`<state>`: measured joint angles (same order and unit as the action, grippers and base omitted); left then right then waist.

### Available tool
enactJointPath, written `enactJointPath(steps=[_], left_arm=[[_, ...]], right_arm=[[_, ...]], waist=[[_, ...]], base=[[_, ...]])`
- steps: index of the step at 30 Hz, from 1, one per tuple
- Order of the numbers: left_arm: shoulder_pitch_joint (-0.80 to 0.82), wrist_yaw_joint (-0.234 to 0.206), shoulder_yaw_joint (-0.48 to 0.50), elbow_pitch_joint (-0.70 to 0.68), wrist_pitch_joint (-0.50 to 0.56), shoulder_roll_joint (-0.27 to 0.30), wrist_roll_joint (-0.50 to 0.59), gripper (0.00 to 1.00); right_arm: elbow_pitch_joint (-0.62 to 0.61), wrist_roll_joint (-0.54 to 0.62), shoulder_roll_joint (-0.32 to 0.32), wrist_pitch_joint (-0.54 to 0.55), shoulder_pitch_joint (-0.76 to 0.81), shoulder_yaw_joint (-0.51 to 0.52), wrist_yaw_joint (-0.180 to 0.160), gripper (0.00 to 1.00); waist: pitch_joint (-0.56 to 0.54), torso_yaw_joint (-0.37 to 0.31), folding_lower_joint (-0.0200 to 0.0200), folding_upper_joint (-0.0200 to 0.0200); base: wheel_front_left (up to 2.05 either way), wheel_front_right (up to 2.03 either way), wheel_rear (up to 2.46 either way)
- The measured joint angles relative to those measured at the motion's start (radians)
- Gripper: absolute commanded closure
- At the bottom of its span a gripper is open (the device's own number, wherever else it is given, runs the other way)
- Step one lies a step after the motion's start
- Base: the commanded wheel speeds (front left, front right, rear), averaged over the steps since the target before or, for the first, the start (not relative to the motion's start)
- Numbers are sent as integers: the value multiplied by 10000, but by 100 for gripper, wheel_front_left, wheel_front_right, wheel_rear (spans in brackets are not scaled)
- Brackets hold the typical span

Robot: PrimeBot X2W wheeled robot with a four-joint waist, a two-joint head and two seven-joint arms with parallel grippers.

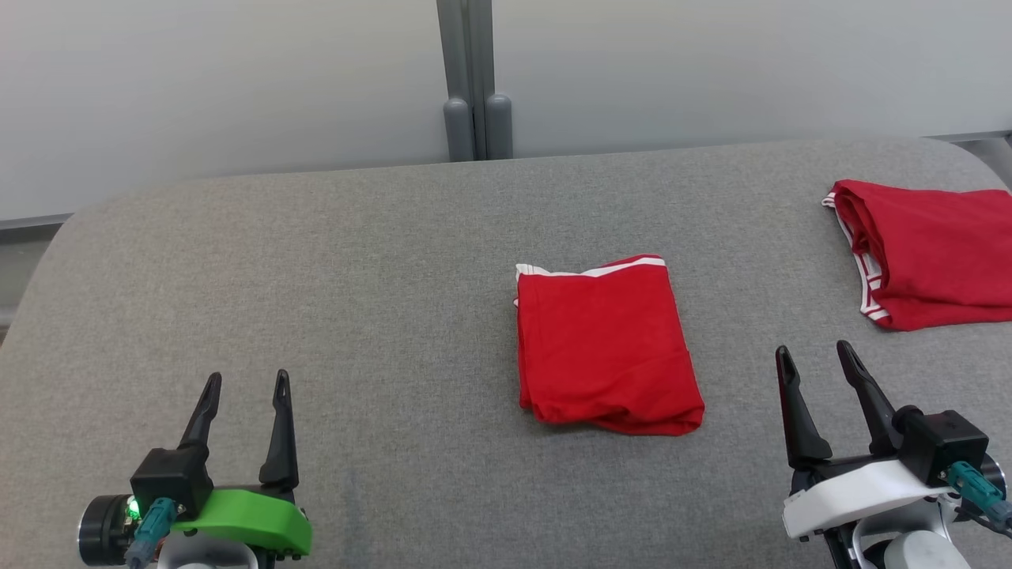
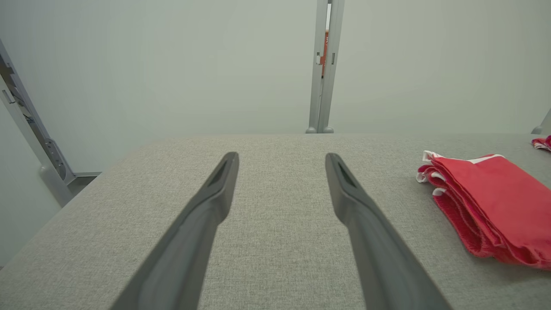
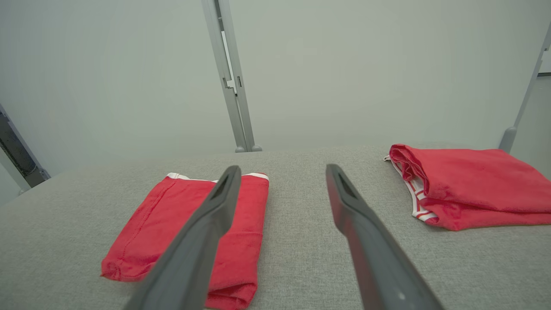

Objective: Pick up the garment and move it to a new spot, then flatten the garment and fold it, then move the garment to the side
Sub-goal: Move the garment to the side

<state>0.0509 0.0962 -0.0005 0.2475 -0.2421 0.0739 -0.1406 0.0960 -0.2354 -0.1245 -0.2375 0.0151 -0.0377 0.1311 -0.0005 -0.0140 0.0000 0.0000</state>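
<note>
The red garment [image 1: 605, 348] lies folded near the middle of the grey table [image 1: 316, 276], with a second garment [image 1: 929, 257] at 2 o'clock from it. The left gripper [image 1: 247, 379] at 8 o'clock and the right gripper [image 1: 814, 349] at 4 o'clock are wide open and hold nothing. The fold looks done, so next one must pinch an edge and carry it aside

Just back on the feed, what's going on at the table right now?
Nothing is being handled. The left gripper and right gripper hover open and empty over the near side of the grey table. A folded red garment lies flat mid-table, nearer the right gripper, not yet moved aside. A second red garment sits folded at the far right.
</note>
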Motion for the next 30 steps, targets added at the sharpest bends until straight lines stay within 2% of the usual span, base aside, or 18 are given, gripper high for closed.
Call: enactJointPath(steps=[20,30], left_arm=[[27,-82,-111,81,-12,190,-244,0],[224,-96,-353,127,-31,199,-245,0]], right_arm=[[232,0,65,-17,-64,12,0,0],[980,115,-209,142,-1426,-341,0,0]], waist=[[230,31,0,0],[462,228,1,0]], base=[[0,0,0],[0,0,0]])
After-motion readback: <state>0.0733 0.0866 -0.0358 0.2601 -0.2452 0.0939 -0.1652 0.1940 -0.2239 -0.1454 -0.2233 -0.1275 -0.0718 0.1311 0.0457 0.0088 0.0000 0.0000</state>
